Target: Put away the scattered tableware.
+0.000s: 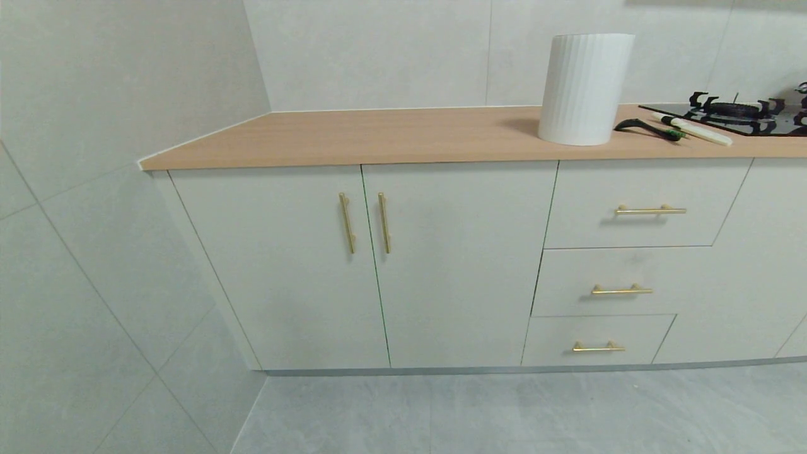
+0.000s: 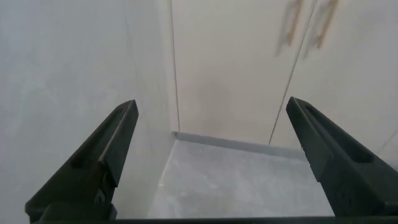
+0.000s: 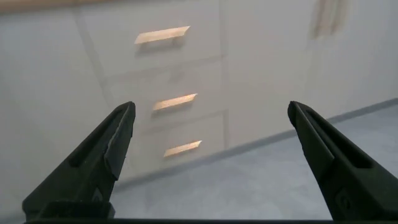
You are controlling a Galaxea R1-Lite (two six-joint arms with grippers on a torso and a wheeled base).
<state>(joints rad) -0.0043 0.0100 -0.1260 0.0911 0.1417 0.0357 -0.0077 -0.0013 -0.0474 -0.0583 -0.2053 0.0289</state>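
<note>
The left claw (image 2: 211, 106) and right claw (image 3: 210, 107) are both spread and empty, low before the cabinet. Up beyond the right claw, a slim black utensil (image 1: 640, 127) and a white-handled utensil (image 1: 696, 132) lie crosswise on the wooden counter (image 1: 378, 135), just beside a white ribbed holder (image 1: 585, 88). The right arm looks nearer.

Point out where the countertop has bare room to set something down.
Bare: the countertop from the wall corner to the white ribbed container. Crowded: right of the container, where a dark-handled utensil and a white one lie by the black cooktop.
</note>
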